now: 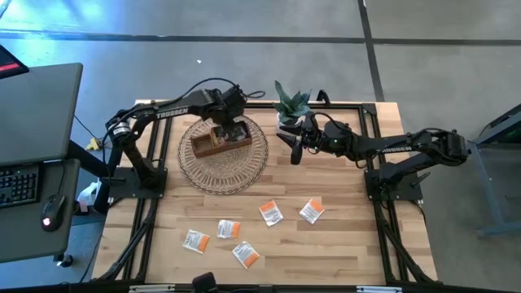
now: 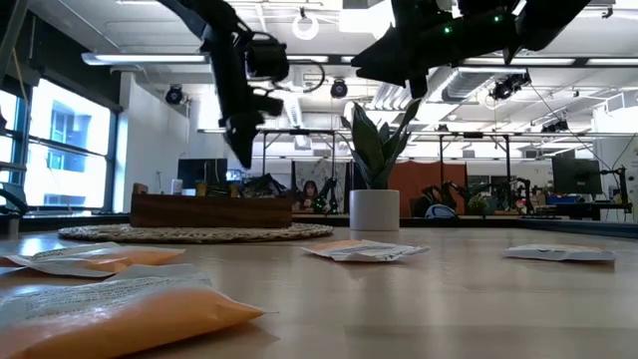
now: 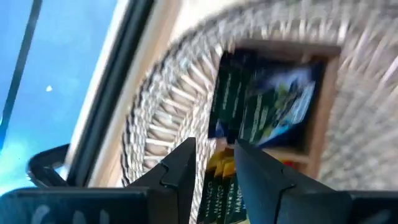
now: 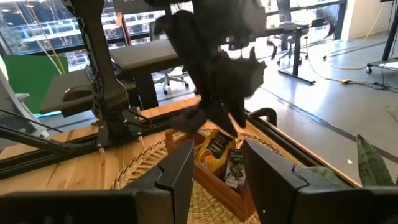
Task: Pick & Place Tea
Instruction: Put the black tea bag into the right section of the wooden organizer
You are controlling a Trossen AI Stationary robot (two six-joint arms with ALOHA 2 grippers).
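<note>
My left gripper [image 1: 234, 129] [image 3: 214, 163] points steeply down over the brown wooden tray [image 1: 220, 140], its fingers apart just above the tea standing in the tray. There I see a dark sachet with a green label [image 3: 267, 102] and an orange one [image 3: 217, 194]; both also show in the right wrist view [image 4: 214, 150]. The tray rests on a round woven mat [image 1: 224, 163]. Several orange-and-white tea sachets [image 1: 229, 229] lie flat on the table nearer the front edge. My right gripper [image 1: 291, 150] [image 4: 217, 180] hangs level and open to the right of the tray, with nothing between its fingers.
A small potted plant [image 1: 289, 106] stands at the far edge, right beside my right arm. The mat's rim [image 2: 199, 233] and the tray [image 2: 209, 210] stand left of the plant's white pot [image 2: 375, 209] in the low view. Bare wood lies between the mat and the loose sachets.
</note>
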